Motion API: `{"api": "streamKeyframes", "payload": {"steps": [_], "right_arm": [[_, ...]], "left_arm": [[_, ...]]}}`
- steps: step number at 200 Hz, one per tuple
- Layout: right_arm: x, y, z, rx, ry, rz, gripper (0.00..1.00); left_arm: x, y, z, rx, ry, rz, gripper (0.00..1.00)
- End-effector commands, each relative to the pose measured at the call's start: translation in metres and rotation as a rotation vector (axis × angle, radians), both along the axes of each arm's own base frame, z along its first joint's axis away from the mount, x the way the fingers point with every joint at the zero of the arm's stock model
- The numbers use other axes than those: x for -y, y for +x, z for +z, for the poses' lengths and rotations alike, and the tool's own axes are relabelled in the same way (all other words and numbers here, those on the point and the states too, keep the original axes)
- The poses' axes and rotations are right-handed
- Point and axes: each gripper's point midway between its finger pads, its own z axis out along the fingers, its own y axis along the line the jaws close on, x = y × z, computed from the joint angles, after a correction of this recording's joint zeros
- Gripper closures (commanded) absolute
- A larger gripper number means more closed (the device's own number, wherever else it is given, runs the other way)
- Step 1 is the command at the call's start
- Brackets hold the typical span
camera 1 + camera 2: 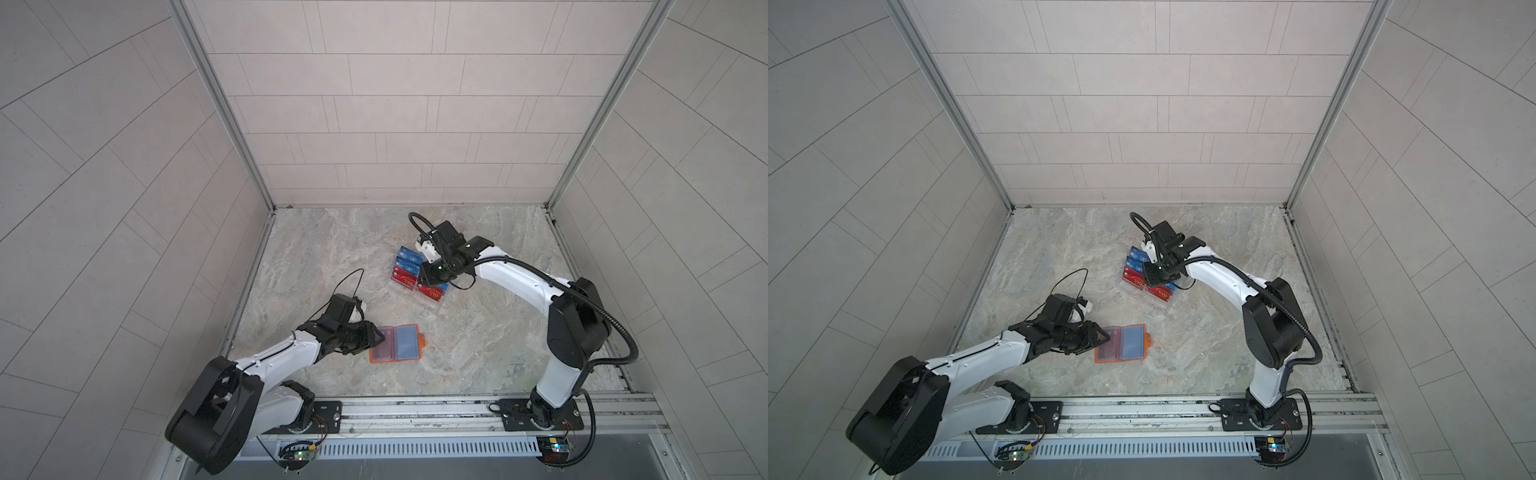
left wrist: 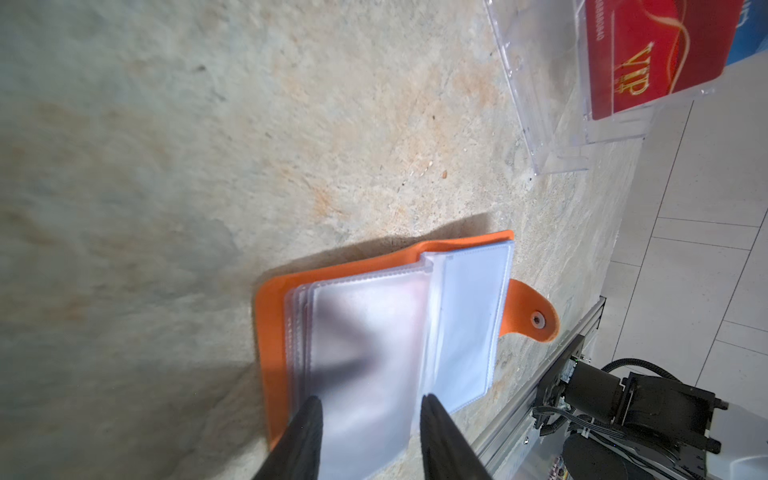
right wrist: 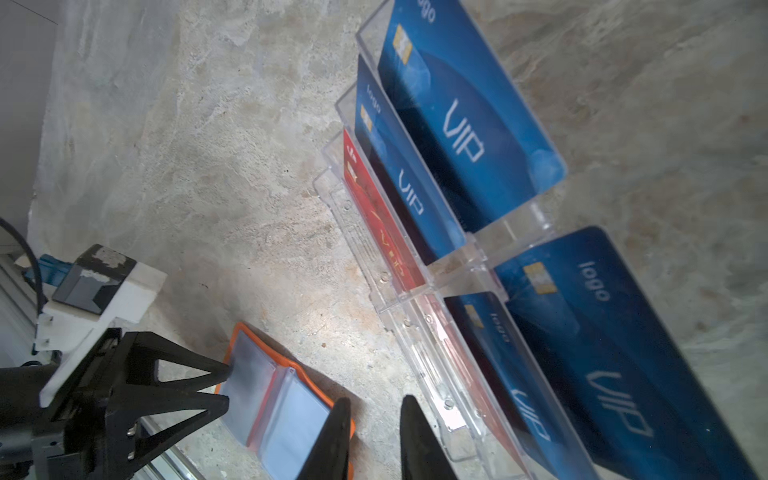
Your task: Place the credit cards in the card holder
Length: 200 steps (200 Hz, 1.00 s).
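The orange card holder point(image 1: 397, 344) lies open, clear sleeves up, near the worktop's point(image 1: 316, 257) front edge and left of its middle. The left hand point(image 2: 370, 401) sits at the holder's edge nearest the worktop's left side. Its fingers are parted, the tips at the top sleeve, and nothing is clamped between them. Blue and red credit cards point(image 3: 469, 124) stand in a clear tiered rack point(image 3: 453, 266) around mid-worktop, well apart from the holder. The right hand point(image 3: 376, 400) hangs over the rack's side nearer the worktop's right edge, fingers slightly parted and empty.
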Motion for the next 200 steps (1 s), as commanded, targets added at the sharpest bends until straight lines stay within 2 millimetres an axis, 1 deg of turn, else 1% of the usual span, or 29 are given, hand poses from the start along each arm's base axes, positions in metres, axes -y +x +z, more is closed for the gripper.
{"api": "streamKeyframes", "payload": {"steps": [1, 47, 58, 84, 113, 130, 200], "right_arm": [[0.017, 0.001, -0.017, -0.026, -0.115, 0.038, 0.75], [0.026, 0.011, -0.021, -0.021, -0.19, 0.067, 0.75], [0.029, 0.014, -0.023, -0.018, -0.212, 0.068, 0.73], [0.028, 0.016, -0.03, -0.034, -0.23, 0.081, 0.72], [0.026, 0.016, -0.037, -0.05, -0.233, 0.091, 0.72], [0.024, 0.013, -0.04, -0.062, -0.229, 0.103, 0.72], [0.016, 0.006, -0.039, -0.064, -0.233, 0.136, 0.75]], "left_arm": [[-0.003, 0.001, -0.002, 0.01, 0.017, -0.003, 0.57], [-0.003, 0.001, -0.002, 0.013, 0.017, -0.002, 0.56], [-0.003, 0.001, -0.002, 0.013, 0.017, -0.001, 0.56], [-0.002, 0.001, -0.003, 0.01, 0.014, -0.001, 0.56], [-0.003, 0.001, -0.003, 0.006, 0.016, 0.001, 0.56], [-0.003, 0.001, -0.004, 0.004, 0.021, 0.003, 0.56], [-0.004, -0.001, -0.005, -0.001, 0.029, 0.002, 0.56]]}}
